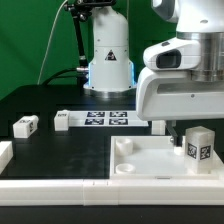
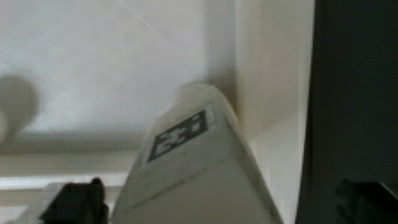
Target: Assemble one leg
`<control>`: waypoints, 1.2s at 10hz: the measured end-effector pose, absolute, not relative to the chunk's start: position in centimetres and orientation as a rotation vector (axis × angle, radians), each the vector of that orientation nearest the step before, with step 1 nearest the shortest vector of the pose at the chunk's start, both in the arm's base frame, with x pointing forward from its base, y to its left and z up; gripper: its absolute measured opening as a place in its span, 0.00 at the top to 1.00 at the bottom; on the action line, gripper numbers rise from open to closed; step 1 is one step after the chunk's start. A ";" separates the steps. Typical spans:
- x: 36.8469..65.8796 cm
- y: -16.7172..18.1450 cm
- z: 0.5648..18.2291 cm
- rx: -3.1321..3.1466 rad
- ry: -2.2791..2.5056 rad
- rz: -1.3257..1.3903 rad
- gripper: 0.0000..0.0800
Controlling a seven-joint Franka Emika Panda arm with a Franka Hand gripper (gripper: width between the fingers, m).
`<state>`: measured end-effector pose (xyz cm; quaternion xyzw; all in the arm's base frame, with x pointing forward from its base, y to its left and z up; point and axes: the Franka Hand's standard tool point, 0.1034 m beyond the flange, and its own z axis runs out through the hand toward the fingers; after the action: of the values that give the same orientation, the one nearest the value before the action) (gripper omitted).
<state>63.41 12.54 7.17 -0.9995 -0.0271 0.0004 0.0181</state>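
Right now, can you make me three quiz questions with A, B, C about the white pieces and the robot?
1. Where is the leg nearest the hand?
A. on the marker board
B. in the tray
C. on the green wall

2. What colour is the tray?
A. red
B. black
C. white

3. How is the other leg, at the exterior view's left?
A. lying on the table
B. stacked on the tray
C. held in the air

Answers:
1 B: the leg stands in the tray, under the hand.
2 C: its rim is white.
3 A: the other leg lies on the black table.
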 end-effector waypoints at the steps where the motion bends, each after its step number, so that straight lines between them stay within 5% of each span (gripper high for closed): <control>1: 63.4 12.5 7.2 -3.102 -0.152 0.000 0.19; 2: 63.4 12.5 7.2 -3.100 -0.185 -0.001 0.23; 3: 63.4 12.5 7.2 -3.100 -0.181 -0.001 0.41; 4: 63.4 12.4 7.2 -3.100 -0.181 -0.001 0.41; 5: 63.5 12.4 7.2 -3.101 -0.180 -0.001 0.59; 6: 63.5 12.3 7.2 -3.101 -0.169 -0.001 0.64; 9: 63.5 12.2 7.2 -3.105 -0.012 0.004 0.64; 12: 63.5 11.9 7.1 -3.012 0.648 0.010 0.64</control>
<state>63.54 11.92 7.09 -0.9772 0.2102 0.0033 0.0305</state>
